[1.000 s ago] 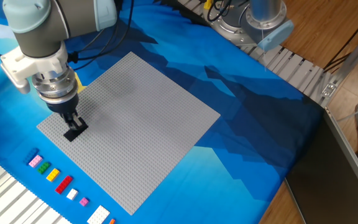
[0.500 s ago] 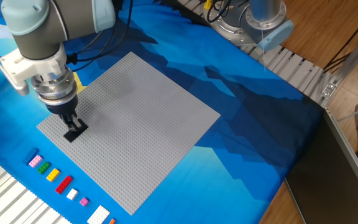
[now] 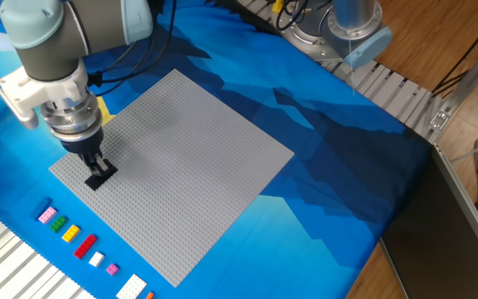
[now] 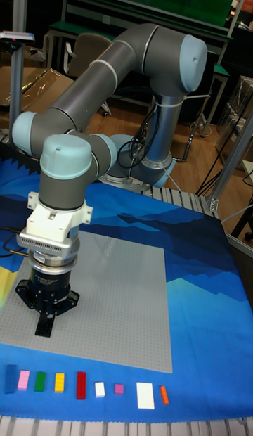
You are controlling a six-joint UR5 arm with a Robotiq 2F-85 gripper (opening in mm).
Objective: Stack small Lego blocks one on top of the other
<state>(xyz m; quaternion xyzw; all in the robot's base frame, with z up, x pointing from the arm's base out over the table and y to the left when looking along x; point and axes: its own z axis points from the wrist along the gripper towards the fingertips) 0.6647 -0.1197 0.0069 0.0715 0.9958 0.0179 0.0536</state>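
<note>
At the near-left corner of the grey baseplate [image 3: 173,170], my gripper [image 3: 98,166] points straight down, its two fingers drawn together on top of the black block [image 3: 100,175], which sits flat against the studded plate; in the tall fixed view the same black block [image 4: 44,325] shows as a dark strip under my gripper [image 4: 46,313], its lower end near the plate's front edge. Off the plate, on the blue cloth [image 3: 330,158], the other small bricks lie in a loose row, apart from one another: pink [image 3: 46,213], green [image 3: 57,223], yellow [image 3: 70,232], red [image 3: 85,245], a small white one [image 3: 96,259], purple [image 3: 112,269], a larger white one [image 3: 133,287] and orange [image 4: 164,394] at the far end. From the tall fixed view a dark blue brick [image 4: 10,378] also stands at the row's other end, just beside the pink. None of these bricks is stacked on another.
</note>
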